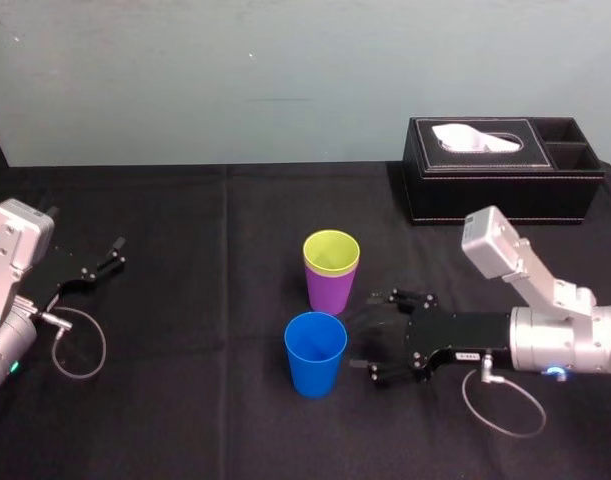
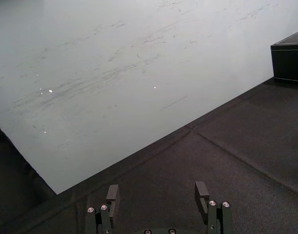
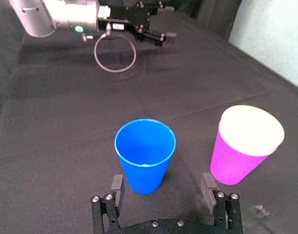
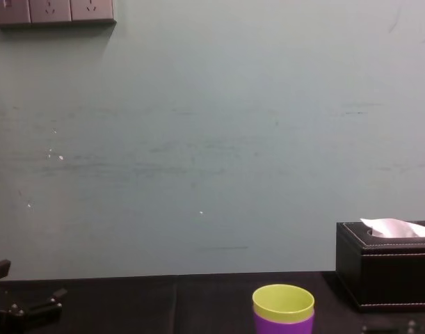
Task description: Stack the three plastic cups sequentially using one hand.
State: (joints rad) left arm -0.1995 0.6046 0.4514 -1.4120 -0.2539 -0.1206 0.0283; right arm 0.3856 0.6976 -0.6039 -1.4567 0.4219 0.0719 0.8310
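The yellow-green cup [image 1: 331, 250] sits nested inside the purple cup [image 1: 330, 291] at mid-table, both upright. The nested pair also shows in the chest view, yellow-green cup [image 4: 283, 303] over purple cup [image 4: 282, 325]. The blue cup [image 1: 315, 354] stands upright alone, just in front of the pair. My right gripper [image 1: 373, 334] lies low to the right of the blue cup, open, holding nothing. In the right wrist view the blue cup [image 3: 145, 161] stands just ahead of the right gripper [image 3: 162, 190], nearer one finger, with the purple cup [image 3: 240, 157] off to the side.
A black tissue box [image 1: 502, 168] stands at the back right, behind the right arm. My left gripper [image 1: 105, 258] rests open at the far left with a cable loop [image 1: 78, 345] beside it, and its fingers [image 2: 112, 195] hold nothing. Black cloth covers the table.
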